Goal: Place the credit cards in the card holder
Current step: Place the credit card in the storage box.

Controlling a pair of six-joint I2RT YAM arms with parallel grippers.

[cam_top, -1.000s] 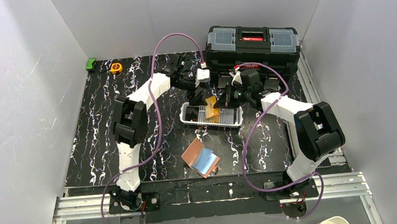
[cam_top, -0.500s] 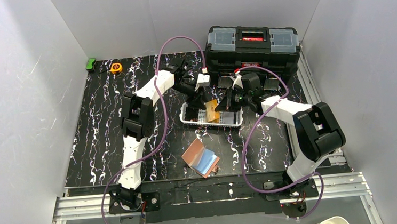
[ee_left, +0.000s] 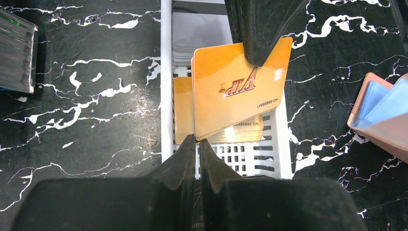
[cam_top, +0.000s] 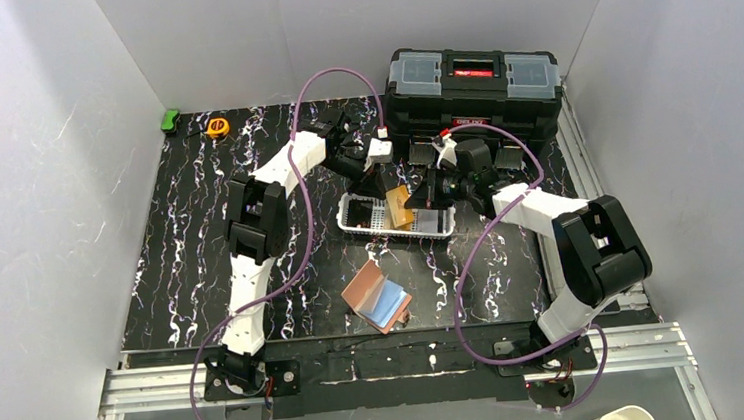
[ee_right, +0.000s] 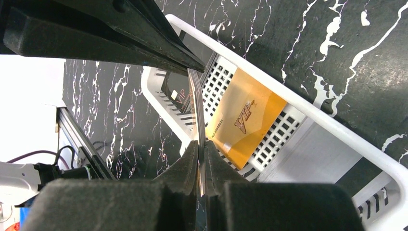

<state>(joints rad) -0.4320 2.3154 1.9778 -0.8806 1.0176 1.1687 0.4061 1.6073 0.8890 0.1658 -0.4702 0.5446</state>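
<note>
1. Left arm's elbow has swung in toward the white basket (ee_left: 166, 72) over the last second; both grippers stayed above it.
2. The right gripper (ee_right: 201, 144) pinches an orange card (ee_left: 235, 91) by its edge, tilted above more orange cards (ee_left: 183, 110) lying in the basket.
3. The left gripper (ee_left: 197, 142) has its fingers almost together, tips at that card's lower corner.
4. The card holder (cam_top: 375, 295) lies open on the table (cam_top: 199, 234) nearer the bases, its blue plastic sleeves showing inside.

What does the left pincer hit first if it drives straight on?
The raised orange card held in the right pincer. Its lower corner sits right at the tips of the left pincer, possibly touching; depth is unclear.
</note>
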